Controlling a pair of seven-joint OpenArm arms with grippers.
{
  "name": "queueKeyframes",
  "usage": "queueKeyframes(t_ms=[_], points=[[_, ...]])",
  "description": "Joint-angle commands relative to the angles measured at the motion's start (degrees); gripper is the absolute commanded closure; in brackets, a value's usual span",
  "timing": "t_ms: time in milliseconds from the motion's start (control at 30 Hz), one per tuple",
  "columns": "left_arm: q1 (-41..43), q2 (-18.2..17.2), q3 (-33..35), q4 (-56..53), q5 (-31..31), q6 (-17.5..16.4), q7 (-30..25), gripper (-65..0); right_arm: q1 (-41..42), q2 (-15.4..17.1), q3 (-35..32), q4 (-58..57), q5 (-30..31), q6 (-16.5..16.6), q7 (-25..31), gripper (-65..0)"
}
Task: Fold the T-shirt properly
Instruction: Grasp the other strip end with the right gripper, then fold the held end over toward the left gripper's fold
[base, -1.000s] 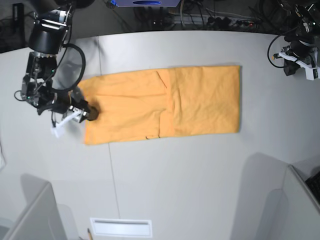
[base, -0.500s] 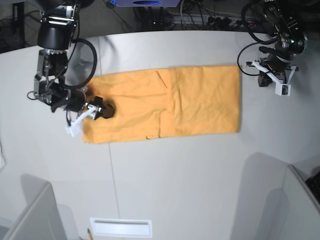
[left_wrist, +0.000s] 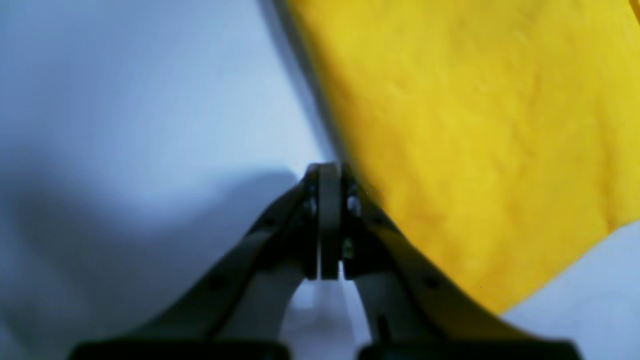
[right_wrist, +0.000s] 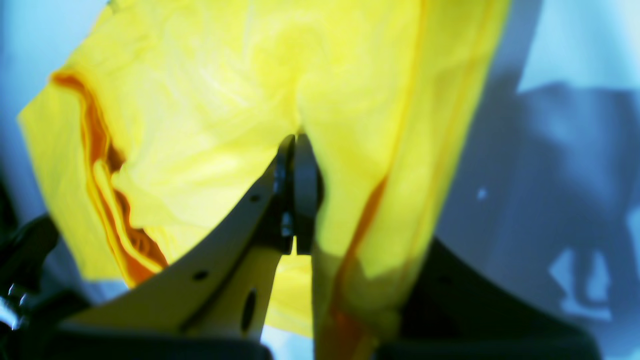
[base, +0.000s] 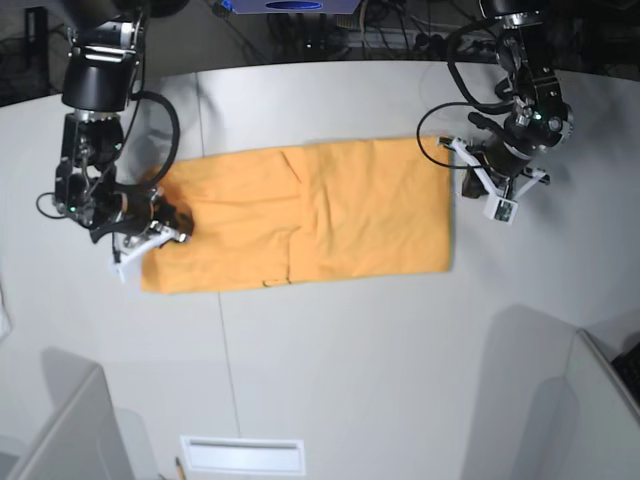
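Right tool (base: 152, 232) pinching the T-shirt (base: 330, 215) has dragged it along the desk (base: 350, 350); my closed left tool (left_wrist: 327, 220) now nears its far edge.

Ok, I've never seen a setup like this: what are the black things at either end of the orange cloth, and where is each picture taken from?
They are two robot arms, each ending in a claw. The base view looks down from above on the grey table, where the T-shirt lies partly folded into a long rectangle. The other two pictures come from cameras mounted on the arms, just behind each claw. The right claw is at the shirt's end on the overhead picture's left; it is shut, with the fabric bunched around it, so it seems to grip the cloth. The left claw, on that picture's right, is shut too, beside the shirt's edge, over bare table, holding nothing.
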Motion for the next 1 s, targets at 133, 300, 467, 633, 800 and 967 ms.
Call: queueKeyframes(t_ms=[133,300,467,633,800,967], points=[[-1.2,-0.4,0.8,1.1,-0.2,0.1,-0.9,0.0,1.6,-0.3,-0.5,9.5,1.9,0.1,-2.1,0.0],[-1.1,-0.8,0.8,1.1,0.1,0.1,-0.9,0.0,1.4,-0.4,-7.9,17.8,1.9,-6.8,-2.4,0.0],[-0.8,-0.9,-3.4,0.7,0.3,0.1,-0.9,0.0,0.5,-3.3,-14.1,25.8,2.0,-11.0,-2.8,0.0],[-0.4,-3.1,-5.7,0.6,0.4,0.1,-0.9,0.0,0.0,-7.0,-18.4,31.0,2.0,-14.3,-2.9,0.0],[0.7,-3.3,-5.8,0.6,0.4,0.1,-0.9,0.0,-1.6,-9.8,-22.1,33.5,1.9,-14.3,-2.4,0.0],[0.7,-3.1,-5.6,0.6,0.4,0.1,-0.9,0.0,-2.2,-11.0,-25.6,33.9,1.8,-14.3,-1.3,0.0]])
